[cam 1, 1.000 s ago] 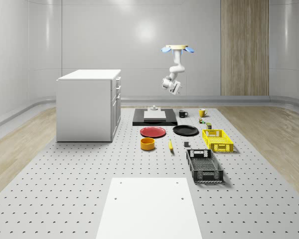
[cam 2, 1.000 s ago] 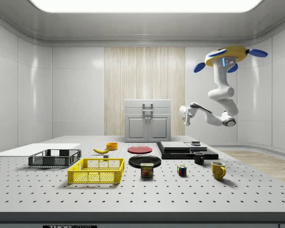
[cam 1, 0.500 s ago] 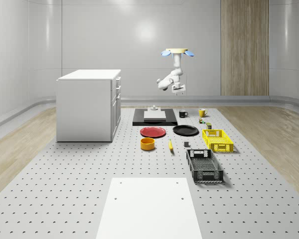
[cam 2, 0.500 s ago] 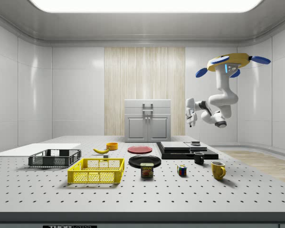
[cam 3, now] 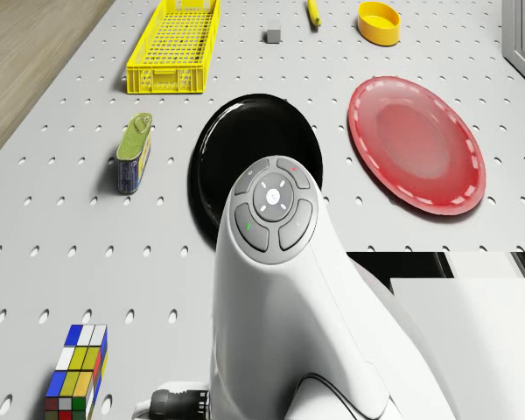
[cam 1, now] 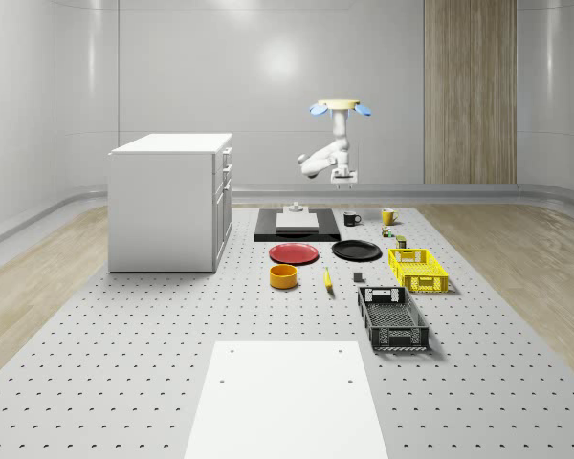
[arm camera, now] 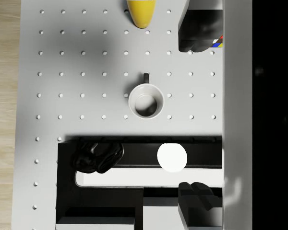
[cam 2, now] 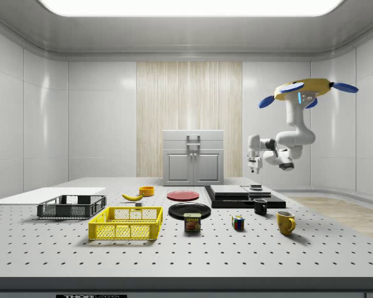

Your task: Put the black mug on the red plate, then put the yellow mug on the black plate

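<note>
The black mug (cam 1: 352, 219) stands on the table beside the black platform, its pale inside facing up under the wrist camera (arm camera: 145, 100). The yellow mug (cam 1: 388, 217) stands a little further toward the whole-scene view's right (arm camera: 141, 12). The red plate (cam 1: 294, 253) and black plate (cam 1: 356, 251) lie side by side nearer the front, also seen from the drone as the red plate (cam 3: 417, 144) and black plate (cam 3: 254, 166). The drone (cam 2: 308, 90) hovers high over the table's back. My gripper (cam 2: 253, 167) points down, well above the black mug (cam 2: 260, 207), open and holding nothing (arm camera: 198, 115).
A white cabinet (cam 1: 170, 201) stands at the whole-scene view's left. The black platform (cam 1: 297, 225) carries a white block. A yellow basket (cam 1: 418, 269), black basket (cam 1: 392, 317), yellow bowl (cam 1: 284, 276), banana (cam 1: 327, 278), tin (cam 3: 134, 150) and puzzle cube (cam 3: 74, 372) sit on the table.
The drone has sunk a little. The arm has folded and swung the gripper from a tilted pose to pointing straight down, lower and over the black mug.
</note>
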Controlling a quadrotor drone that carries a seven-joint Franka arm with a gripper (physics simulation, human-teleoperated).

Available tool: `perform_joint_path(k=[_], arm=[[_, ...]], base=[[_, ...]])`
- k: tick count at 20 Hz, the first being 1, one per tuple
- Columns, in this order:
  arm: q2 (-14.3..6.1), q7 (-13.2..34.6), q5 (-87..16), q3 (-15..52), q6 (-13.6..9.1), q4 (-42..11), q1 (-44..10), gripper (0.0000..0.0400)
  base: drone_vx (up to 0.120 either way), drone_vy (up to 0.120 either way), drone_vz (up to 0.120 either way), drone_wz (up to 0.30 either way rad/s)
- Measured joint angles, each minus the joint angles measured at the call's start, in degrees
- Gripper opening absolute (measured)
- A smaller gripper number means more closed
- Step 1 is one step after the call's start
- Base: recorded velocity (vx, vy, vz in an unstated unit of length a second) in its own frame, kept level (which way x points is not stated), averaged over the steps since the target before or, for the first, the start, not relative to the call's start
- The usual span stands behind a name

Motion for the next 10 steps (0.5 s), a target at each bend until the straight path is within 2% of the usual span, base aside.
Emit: perform_joint_path(k=[4,10], arm=[[-1.4,0.9,0.4,0.7,0.7,0.0,-1.1,0.0400],[-3.3,1.8,1.2,1.5,2.0,0.1,-2.2,0.0400]], base=[[-0.120,0.000,-0.120,0.000],[0.000,0.000,-0.120,0.000]])
